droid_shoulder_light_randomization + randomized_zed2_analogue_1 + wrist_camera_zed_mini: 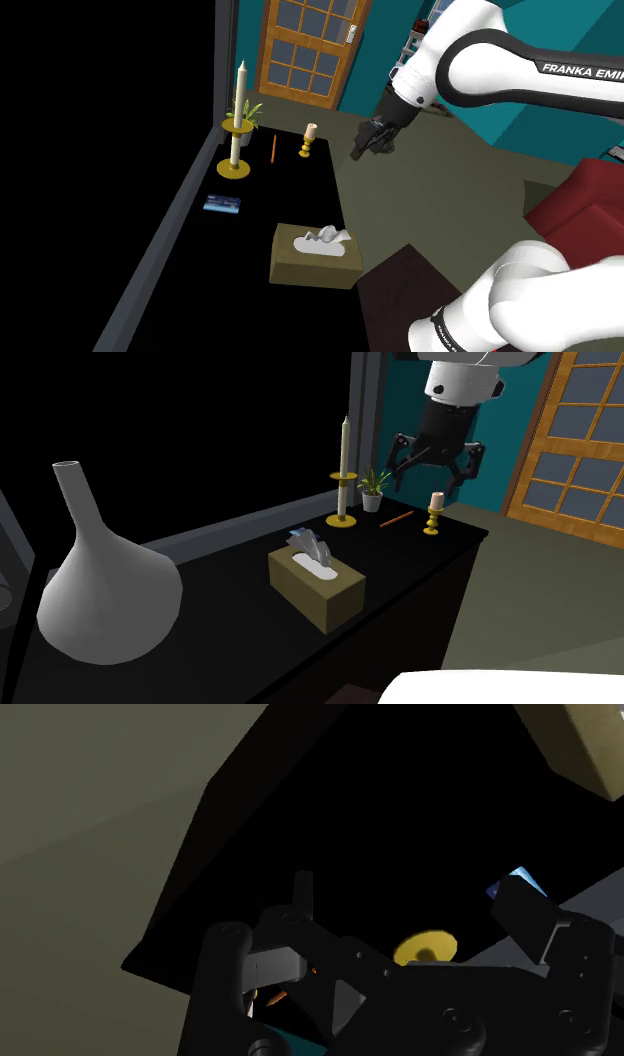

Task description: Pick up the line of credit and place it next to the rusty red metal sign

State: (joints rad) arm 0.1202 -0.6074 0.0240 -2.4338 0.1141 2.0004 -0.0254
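Blue card [224,205] lies flat in the shoulder view; second exterior view shows claw [433,474] spread, empty

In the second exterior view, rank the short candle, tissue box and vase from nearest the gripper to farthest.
1. Short candle: right under the gripper in this view, at the far end of the table.
2. Tissue box: mid-table.
3. Vase: near end, at the view's left.

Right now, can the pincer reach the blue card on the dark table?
Probably yes: the card lies flat with bare table around it, between tall candlestick and tissue box; the open pincer hangs higher up, touching nothing.
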